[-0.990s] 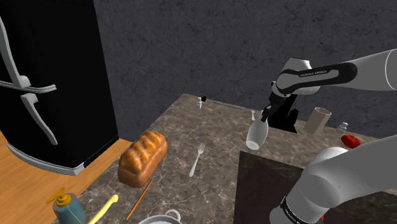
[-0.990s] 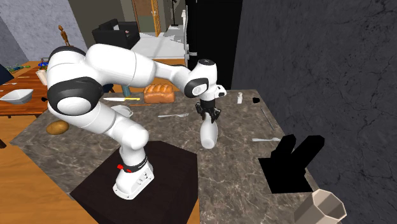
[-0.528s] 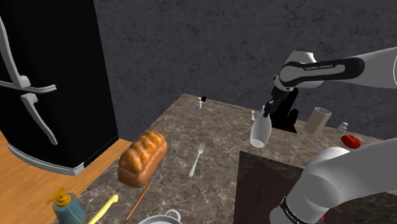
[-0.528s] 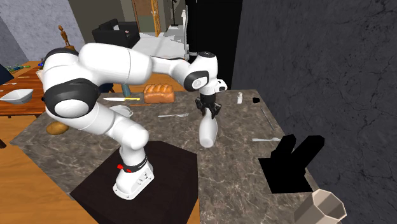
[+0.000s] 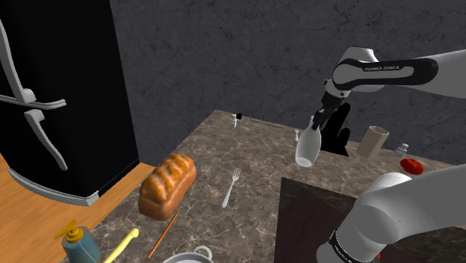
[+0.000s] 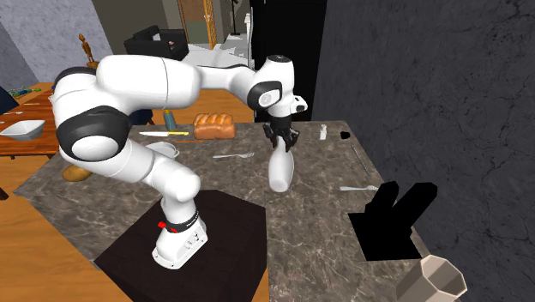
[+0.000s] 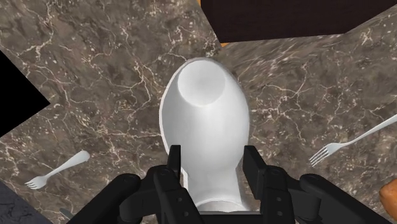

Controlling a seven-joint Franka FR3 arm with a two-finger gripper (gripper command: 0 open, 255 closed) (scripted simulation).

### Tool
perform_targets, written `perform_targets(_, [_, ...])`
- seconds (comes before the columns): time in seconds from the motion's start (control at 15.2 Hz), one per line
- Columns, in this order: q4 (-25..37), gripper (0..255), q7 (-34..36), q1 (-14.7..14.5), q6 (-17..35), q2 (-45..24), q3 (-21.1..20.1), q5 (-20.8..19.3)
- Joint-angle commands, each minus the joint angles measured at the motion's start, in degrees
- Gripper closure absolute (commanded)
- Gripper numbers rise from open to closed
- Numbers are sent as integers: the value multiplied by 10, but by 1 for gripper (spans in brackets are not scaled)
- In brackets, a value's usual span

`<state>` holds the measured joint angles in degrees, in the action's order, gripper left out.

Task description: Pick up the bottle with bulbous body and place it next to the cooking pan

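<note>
Since a second ago the arm has risen, carrying the white bottle (image 5: 305, 149) higher above the desk (image 5: 224, 142) and a little toward the shoulder view's right. The jaws stand narrow, clasping the bottle by its slim upper part, one finger on each side. Its bulbous body hangs below them, clear of the brown marbled surface and slightly tilted. In the second exterior view the bottle (image 6: 280, 170) hangs above the desk (image 6: 309, 223), just past the far corner of the dark stand (image 6: 214, 249). Seen from the wrist, the bottle (image 7: 205, 133) points away from the hand, its rounded bottom facing the desk. A fork (image 7: 353, 141) lies off to one side of it and a second fork (image 7: 57, 170) to the other.

A loaf of bread (image 5: 167, 184) lies well apart from the bottle, toward the shoulder view's left. One fork (image 5: 231, 187) lies between the loaf and the stand (image 5: 314, 217). The pale rim of the pan (image 5: 188, 256) shows at that view's bottom edge, near the loaf and far from the bottle. A beige cup (image 5: 373, 140) stands beyond the bottle toward the right.
</note>
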<state>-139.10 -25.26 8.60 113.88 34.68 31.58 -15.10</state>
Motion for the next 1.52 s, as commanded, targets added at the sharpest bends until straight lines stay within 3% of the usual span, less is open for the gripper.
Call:
perform_targets(0.0, [15, 255, 0, -1, -17, 2, -4, 3])
perform_targets(1.45, [189, 255, -2, -16, -181, -9, -37, 30])
